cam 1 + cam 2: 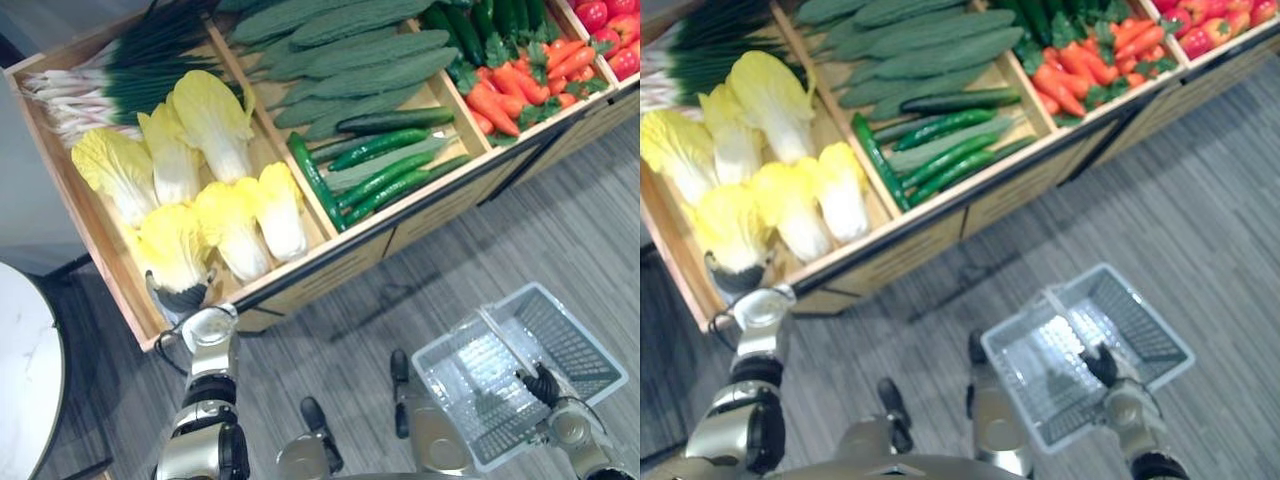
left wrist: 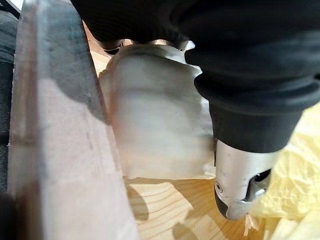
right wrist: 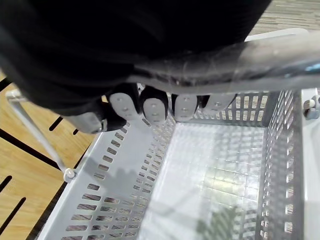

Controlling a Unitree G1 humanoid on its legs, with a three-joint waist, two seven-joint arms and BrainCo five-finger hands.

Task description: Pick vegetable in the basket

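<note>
A yellow-leaved cabbage lies in the front left corner of the wooden display crate. My left hand reaches over the crate's front wall and is open around the cabbage's white stem end. The thumb lies along one side of the stem, and the fingers are spread over the far side. My right hand hangs low at the right. Its fingers are curled round the handle of an empty light grey plastic basket held above the floor.
Several more cabbages fill the same compartment, with spring onions behind them. Toward the right lie bumpy green gourds, cucumbers, carrots and red peppers. A white round table stands at the left.
</note>
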